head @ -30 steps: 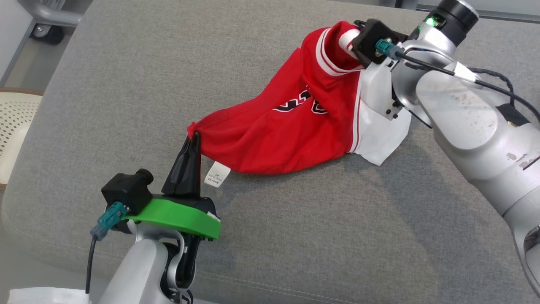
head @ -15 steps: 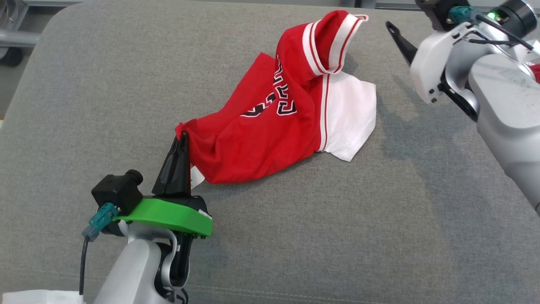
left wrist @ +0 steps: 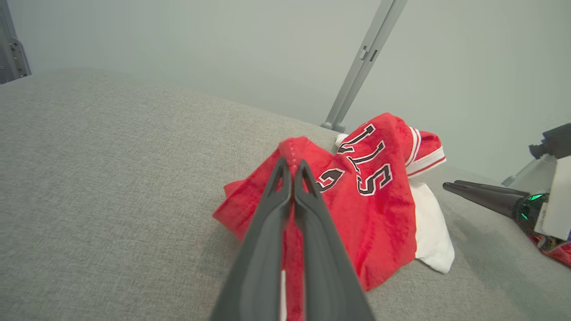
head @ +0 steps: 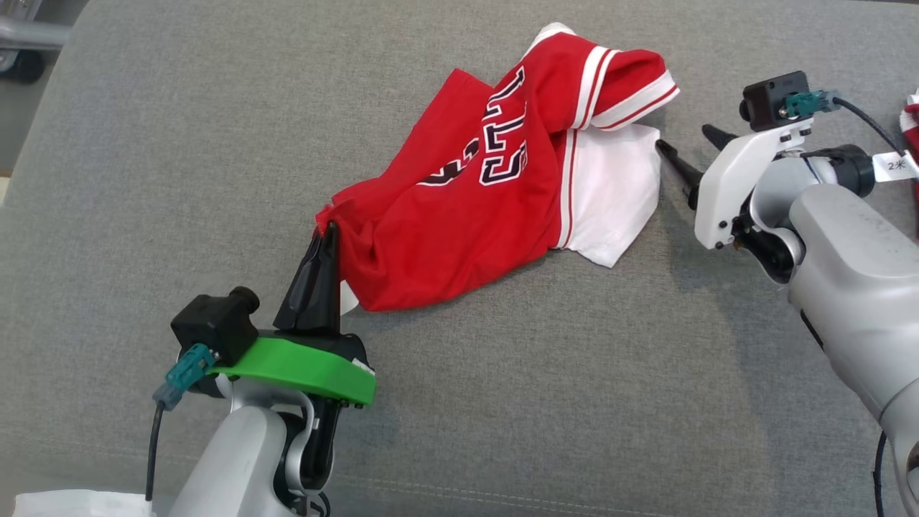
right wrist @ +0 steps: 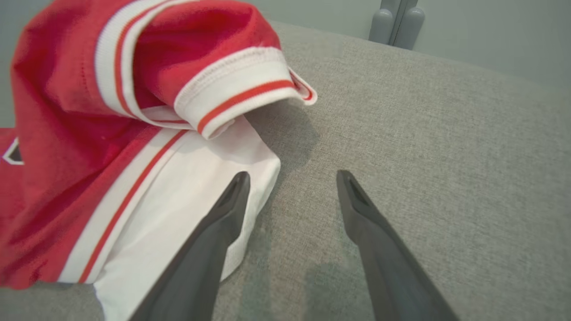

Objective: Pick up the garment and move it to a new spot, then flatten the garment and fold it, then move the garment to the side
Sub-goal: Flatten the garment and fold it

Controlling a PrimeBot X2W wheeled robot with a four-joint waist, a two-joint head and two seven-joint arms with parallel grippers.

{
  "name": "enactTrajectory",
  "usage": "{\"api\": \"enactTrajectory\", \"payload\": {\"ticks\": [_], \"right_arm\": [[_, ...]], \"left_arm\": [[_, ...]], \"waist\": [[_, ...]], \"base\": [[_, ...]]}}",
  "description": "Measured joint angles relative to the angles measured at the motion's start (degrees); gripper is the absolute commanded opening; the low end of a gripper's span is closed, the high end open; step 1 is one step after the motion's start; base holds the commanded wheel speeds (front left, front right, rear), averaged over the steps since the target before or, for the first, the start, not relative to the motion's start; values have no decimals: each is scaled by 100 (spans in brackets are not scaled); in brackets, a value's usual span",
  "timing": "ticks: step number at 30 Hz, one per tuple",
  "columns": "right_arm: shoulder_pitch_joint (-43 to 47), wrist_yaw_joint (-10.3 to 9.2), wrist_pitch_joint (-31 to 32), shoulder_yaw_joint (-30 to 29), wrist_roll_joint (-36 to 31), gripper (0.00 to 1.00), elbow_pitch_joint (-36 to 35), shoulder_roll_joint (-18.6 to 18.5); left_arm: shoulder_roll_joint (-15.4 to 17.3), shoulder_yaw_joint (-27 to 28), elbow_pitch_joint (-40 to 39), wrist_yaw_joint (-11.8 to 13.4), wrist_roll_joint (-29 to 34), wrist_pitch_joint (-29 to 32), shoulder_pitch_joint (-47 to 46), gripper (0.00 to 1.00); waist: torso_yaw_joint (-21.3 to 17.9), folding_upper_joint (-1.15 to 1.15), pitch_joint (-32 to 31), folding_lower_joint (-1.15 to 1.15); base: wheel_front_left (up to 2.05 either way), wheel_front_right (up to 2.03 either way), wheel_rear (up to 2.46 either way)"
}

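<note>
Red-and-white garment [head: 459,215] crumpled on grey cushion [head: 502,395], folded black lettering showing "LLS", left gripper [head: 329,228] clamped on red edge, right gripper [head: 683,138] spread wide, empty, cable tag [head: 897,164] reading "2米"

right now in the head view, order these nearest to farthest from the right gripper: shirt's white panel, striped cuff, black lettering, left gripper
1. white panel, right beside the open right gripper
2. striped cuff, just behind that panel
3. black lettering, on the red middle
4. left gripper, lower left, shut on the shirt
</note>
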Motion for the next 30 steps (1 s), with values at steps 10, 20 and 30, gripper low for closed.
{"api": "enactTrajectory", "payload": {"ticks": [10,20,30], "right_arm": [[53,0,183,208,326,100,-157,-80],[52,0,377,136,761,100,-87,-181],[51,0,572,205,1133,0,-102,-179]], "left_arm": [[-2,-25,-30,0,-102,0,-2,0],[-4,-66,-98,1,-135,0,-50,0],[-4,-25,-94,4,-134,0,-98,0]], "waist": [[168,0,93,0],[331,0,222,0],[369,0,271,0]], "base": [[0,0,0],[0,0,0],[0,0,0]]}}
